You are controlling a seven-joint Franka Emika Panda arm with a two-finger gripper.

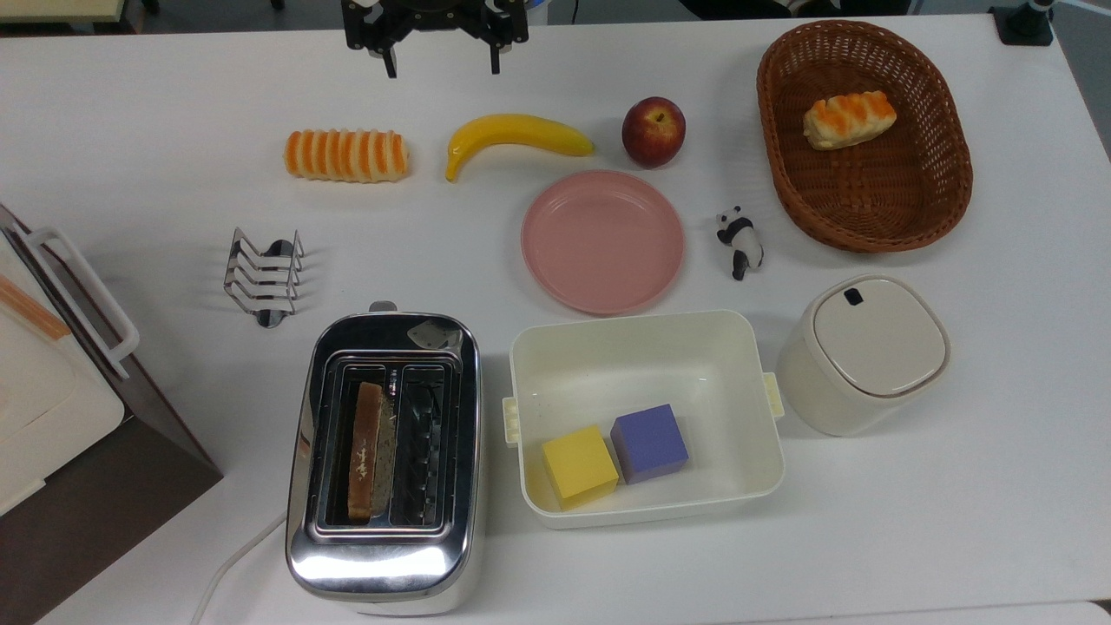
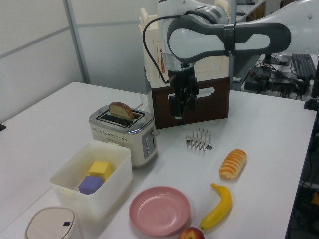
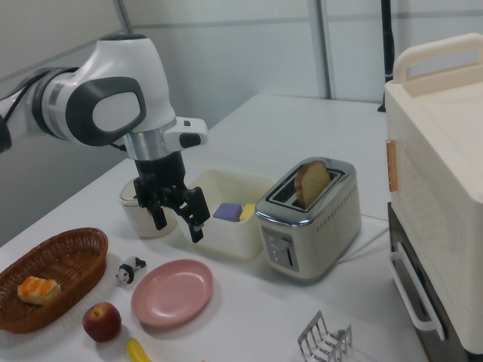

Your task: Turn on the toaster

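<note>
The chrome two-slot toaster (image 1: 384,538) stands at the near edge of the table in the top view. A slice of toast (image 1: 366,451) sticks up out of its left slot. Its small lever (image 1: 382,306) juts from the far end. The toaster (image 2: 124,132) is also in the left view, and the toaster (image 3: 306,219) in the right view. My gripper (image 1: 443,62) hangs at the top view's upper edge, far from the toaster, open wide and holding nothing. In the left view my gripper (image 2: 182,115) hovers well away from the toast rack; in the right view my gripper (image 3: 179,225) is raised over the table.
A wire toast rack (image 1: 263,276), striped roll (image 1: 347,155), banana (image 1: 516,136), apple (image 1: 653,130) and pink plate (image 1: 602,240) lie beyond the toaster. A white box (image 1: 644,347) with two cubes sits beside it. Panda figurine (image 1: 739,240), basket (image 1: 937,174), lidded pot (image 1: 868,351), boxy appliance (image 1: 52,382).
</note>
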